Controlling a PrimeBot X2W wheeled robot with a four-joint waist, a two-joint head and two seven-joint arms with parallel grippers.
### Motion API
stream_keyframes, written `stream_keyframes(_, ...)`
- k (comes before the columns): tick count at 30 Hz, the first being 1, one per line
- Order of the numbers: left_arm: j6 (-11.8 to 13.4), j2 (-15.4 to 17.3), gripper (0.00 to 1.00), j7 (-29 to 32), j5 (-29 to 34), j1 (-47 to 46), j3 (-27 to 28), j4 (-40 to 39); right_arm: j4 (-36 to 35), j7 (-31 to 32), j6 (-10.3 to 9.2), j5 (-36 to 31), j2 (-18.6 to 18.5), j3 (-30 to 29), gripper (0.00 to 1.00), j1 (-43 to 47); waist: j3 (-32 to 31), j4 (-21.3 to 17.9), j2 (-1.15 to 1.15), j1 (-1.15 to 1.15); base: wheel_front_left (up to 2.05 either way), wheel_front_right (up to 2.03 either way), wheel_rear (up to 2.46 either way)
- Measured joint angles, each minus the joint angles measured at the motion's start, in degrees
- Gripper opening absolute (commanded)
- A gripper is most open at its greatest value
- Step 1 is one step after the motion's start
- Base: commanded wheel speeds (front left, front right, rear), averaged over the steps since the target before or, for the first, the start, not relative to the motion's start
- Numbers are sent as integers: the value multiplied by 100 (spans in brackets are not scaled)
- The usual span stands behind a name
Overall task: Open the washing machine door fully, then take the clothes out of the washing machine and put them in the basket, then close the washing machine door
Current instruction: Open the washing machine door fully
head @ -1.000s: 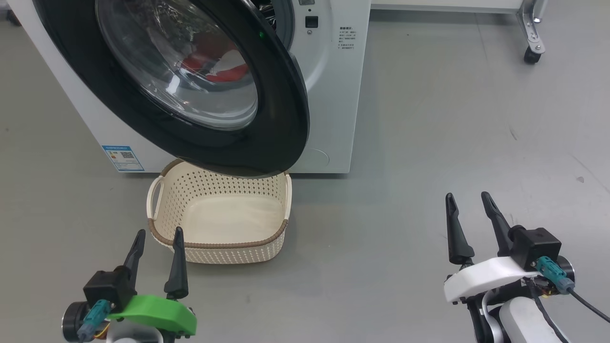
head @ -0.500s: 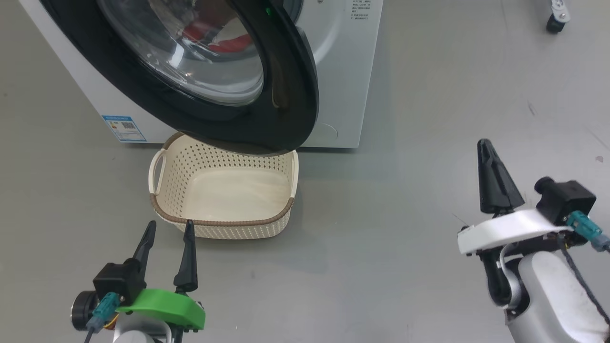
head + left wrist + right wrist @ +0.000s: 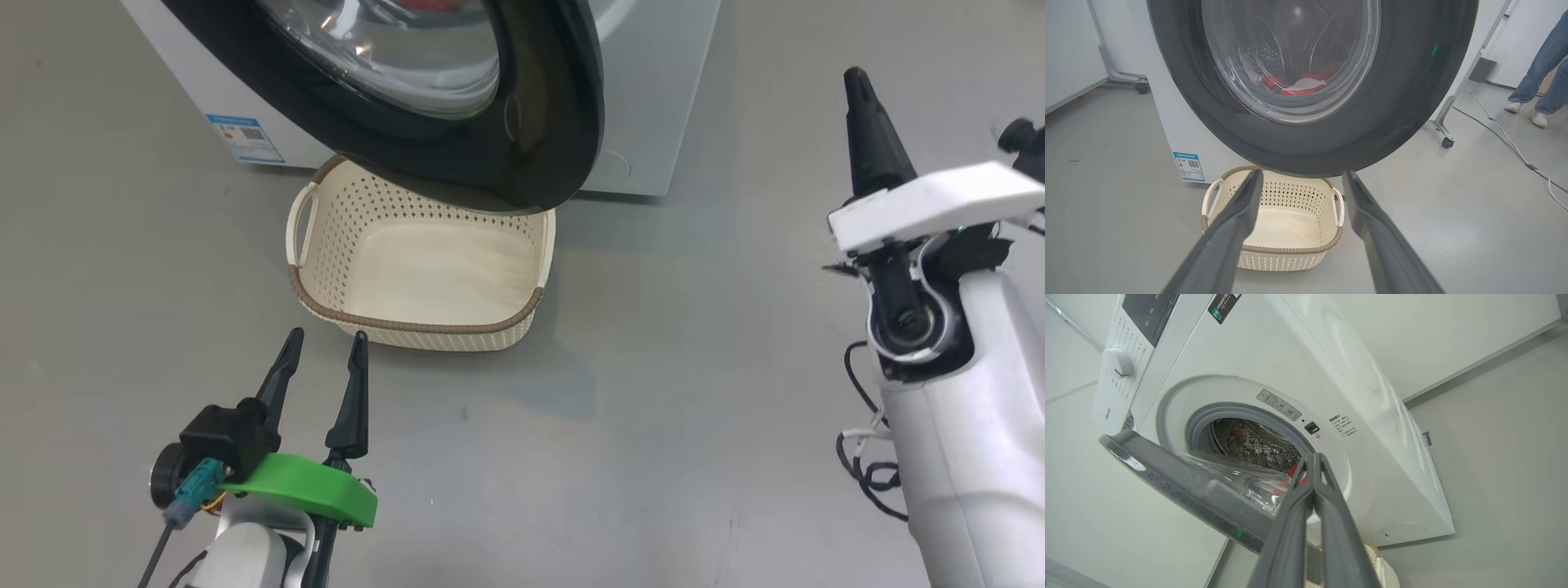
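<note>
The left gripper [image 3: 327, 335] hangs low at the left of the head view. Its two dark fingers are spread apart with nothing between them, and their tips stop just short of the near rim of the basket [image 3: 416, 327]. Beyond it, a small blue label [image 3: 245, 137] sits on the lower left corner of the washing machine [image 3: 645, 106]. The basket stands on the grey floor [image 3: 694, 384] against the foot of the machine; it is cream with a brown rim, and its inside is bare.

Over the basket's far half hangs the washing machine door [image 3: 531, 163] — partly swung out, its glossy black rim overlapping the basket's back edge in the head view. In the left wrist view the clothes [image 3: 1302, 85] show through the door's glass bowl as red fabric with a patch of white, lying at the bottom of the drum. The right wrist view looks in from the door's open side, where the grey seal and the perforated drum [image 3: 1257, 443] are bared.

Further right, the right gripper [image 3: 857, 82] stands high on its white arm, well apart from the door, fingers pressed together tip to tip and holding nothing. At the far right of the left wrist view, a person's legs [image 3: 1541, 61] in blue jeans stand beyond a wheeled frame [image 3: 1447, 141].
</note>
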Motion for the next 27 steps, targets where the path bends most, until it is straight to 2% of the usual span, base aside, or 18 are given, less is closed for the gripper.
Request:
stream_keyframes(8,-24,-1,100,0,-76,-214,-135,7,432,994,-343,1166,45,-400,0,-926,368,352,0,0,0,0,0)
stream_keyframes(15,-40,-3,100,0,-240,-427,-243,22,792,1678,-712,1674,51,-525,0,-1692,656,680,0,1,0,0,0)
stream_keyframes(27,-54,-16,100,0,-368,-614,-281,68,1562,2626,-907,2250,65,-446,0,-2334,937,1098,0,1,0,0,0)
